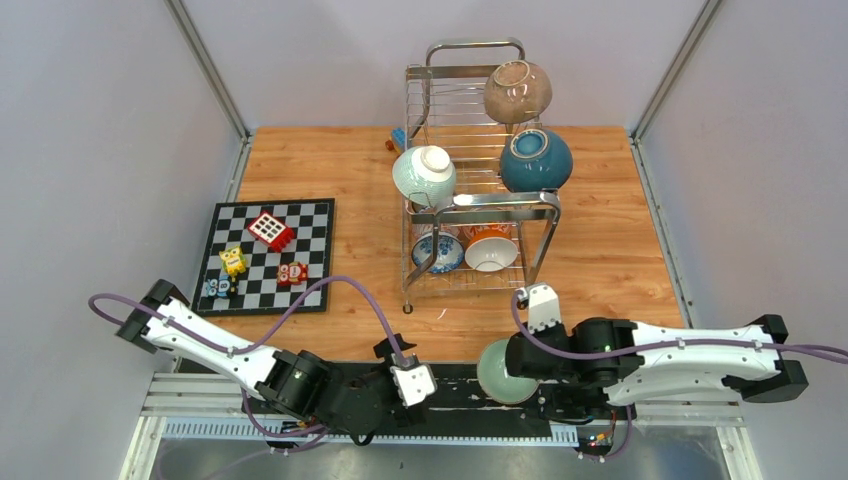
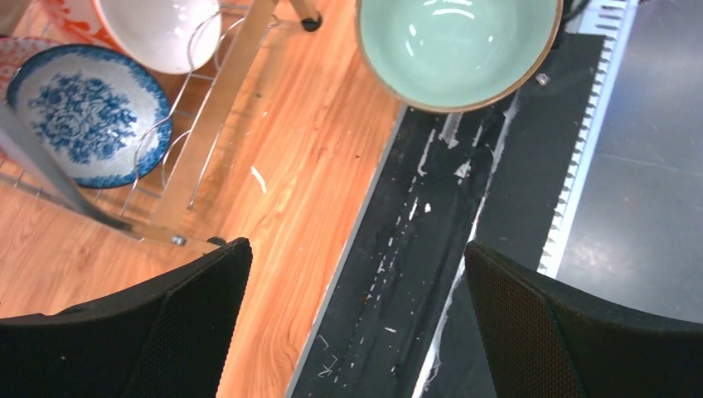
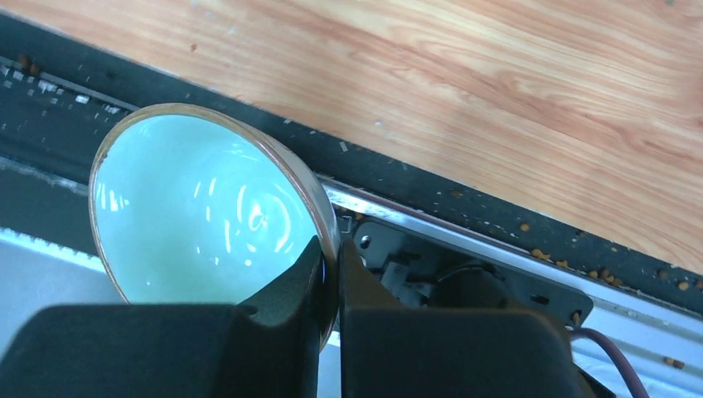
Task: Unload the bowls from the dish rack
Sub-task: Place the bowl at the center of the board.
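Note:
The chrome dish rack (image 1: 480, 205) stands mid-table. Its upper tier holds a speckled brown bowl (image 1: 517, 92), a dark teal bowl (image 1: 536, 160) and a mint bowl (image 1: 424, 176). Its lower tier holds a blue-white bowl (image 1: 438, 251) (image 2: 83, 114) and an orange-white bowl (image 1: 491, 248) (image 2: 153, 29). My right gripper (image 3: 332, 257) is shut on the rim of another mint green bowl (image 3: 199, 207) (image 1: 500, 372) (image 2: 456, 46), held over the black strip at the table's near edge. My left gripper (image 2: 356, 323) (image 1: 400, 372) is open and empty, just left of that bowl.
A black-and-white chequered board (image 1: 265, 255) with small toy blocks (image 1: 270, 231) lies on the left of the wooden table (image 1: 610, 240). A black strip and metal rail (image 1: 455, 412) run along the near edge by the arm bases. Grey walls enclose both sides.

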Robot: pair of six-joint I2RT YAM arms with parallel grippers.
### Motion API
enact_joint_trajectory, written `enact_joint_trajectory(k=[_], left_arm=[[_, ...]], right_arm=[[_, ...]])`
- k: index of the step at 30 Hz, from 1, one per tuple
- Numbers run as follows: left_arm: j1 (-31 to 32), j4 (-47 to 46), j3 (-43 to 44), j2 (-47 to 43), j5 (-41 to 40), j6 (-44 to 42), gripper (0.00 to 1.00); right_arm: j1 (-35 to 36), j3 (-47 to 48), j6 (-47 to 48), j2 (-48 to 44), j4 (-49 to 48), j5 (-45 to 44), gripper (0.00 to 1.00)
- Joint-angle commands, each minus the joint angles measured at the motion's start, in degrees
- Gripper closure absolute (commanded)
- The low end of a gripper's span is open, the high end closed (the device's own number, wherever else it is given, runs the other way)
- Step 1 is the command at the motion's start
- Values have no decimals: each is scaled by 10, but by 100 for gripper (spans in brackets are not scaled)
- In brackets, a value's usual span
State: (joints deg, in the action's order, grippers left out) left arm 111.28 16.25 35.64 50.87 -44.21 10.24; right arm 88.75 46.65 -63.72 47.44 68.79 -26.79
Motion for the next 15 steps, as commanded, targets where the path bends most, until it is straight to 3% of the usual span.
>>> enact_joint_trajectory(k=[1,7,15], left_arm=[[2,20,2,-6,-70,60,0],[2,14,-11,-9,-134,97,0],[2,-17,-31,-10,-148,121,0]], right_arm=[[-2,9,-116,-40,105,-84,98],[-79,0,-151,-118,153,-133,97],[-367,-1,79,-111,4,-50,97]])
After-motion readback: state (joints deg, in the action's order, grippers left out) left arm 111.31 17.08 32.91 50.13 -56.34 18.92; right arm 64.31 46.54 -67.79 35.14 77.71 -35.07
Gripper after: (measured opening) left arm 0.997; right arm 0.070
